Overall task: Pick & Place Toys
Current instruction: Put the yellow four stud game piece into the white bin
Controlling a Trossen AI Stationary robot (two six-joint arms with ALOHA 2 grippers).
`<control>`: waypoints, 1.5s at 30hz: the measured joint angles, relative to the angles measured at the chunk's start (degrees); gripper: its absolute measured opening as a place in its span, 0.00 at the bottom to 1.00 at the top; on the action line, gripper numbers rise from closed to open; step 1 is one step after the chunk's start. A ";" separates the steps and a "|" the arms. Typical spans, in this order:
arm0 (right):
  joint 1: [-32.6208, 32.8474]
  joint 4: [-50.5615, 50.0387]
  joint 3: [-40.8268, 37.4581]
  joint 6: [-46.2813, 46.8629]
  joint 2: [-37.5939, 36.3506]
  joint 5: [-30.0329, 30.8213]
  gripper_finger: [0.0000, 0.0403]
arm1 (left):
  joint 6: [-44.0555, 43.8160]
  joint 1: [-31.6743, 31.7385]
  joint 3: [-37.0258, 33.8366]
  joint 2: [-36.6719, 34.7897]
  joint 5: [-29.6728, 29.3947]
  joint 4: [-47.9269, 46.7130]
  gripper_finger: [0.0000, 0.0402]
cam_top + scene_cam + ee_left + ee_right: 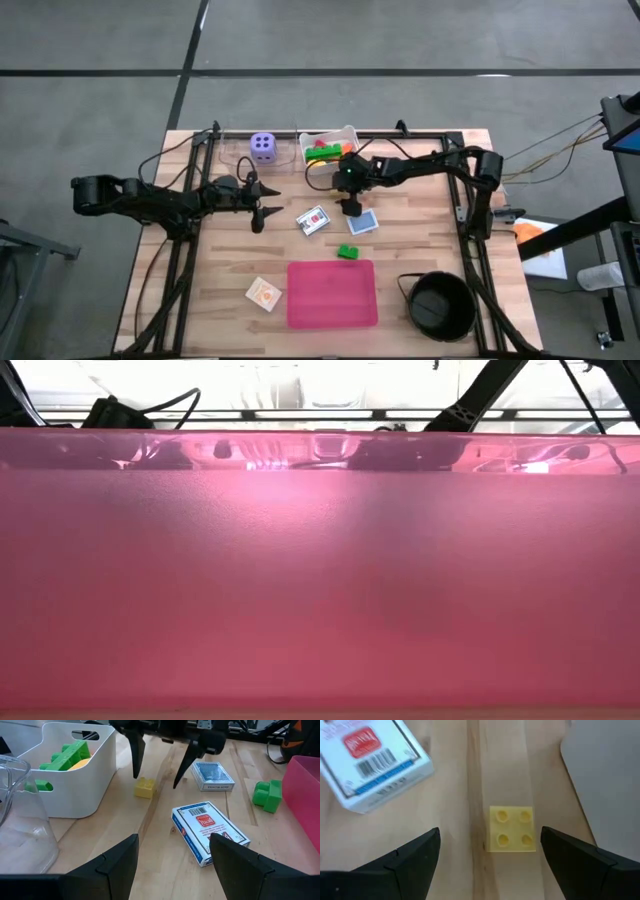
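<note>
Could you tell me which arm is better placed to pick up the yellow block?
Right: the right gripper hangs open directly over the yellow block; the left gripper faces the white card box.

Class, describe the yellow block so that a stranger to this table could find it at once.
Start at the white tub at the table's far edge. Just in front of it, on the bare wood, the right claw hangs open over the yellow block. It is the only yellow piece outside the tub, smaller than the two card boxes nearby.
</note>
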 joint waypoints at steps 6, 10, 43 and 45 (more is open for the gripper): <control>-0.33 0.22 0.00 -0.10 0.45 1.51 0.85 | 0.00 0.00 -0.01 0.00 0.00 0.04 0.61; -0.83 0.24 0.00 -0.10 0.45 1.60 0.85 | 0.00 0.00 -0.02 0.00 0.00 0.16 0.61; -0.52 -0.78 1.34 0.48 3.41 -2.76 0.85 | -0.39 0.00 0.00 0.00 -0.02 0.50 0.61; -0.31 -2.05 2.36 0.52 4.20 -2.91 0.85 | -0.40 0.00 0.00 0.00 -0.02 0.47 0.61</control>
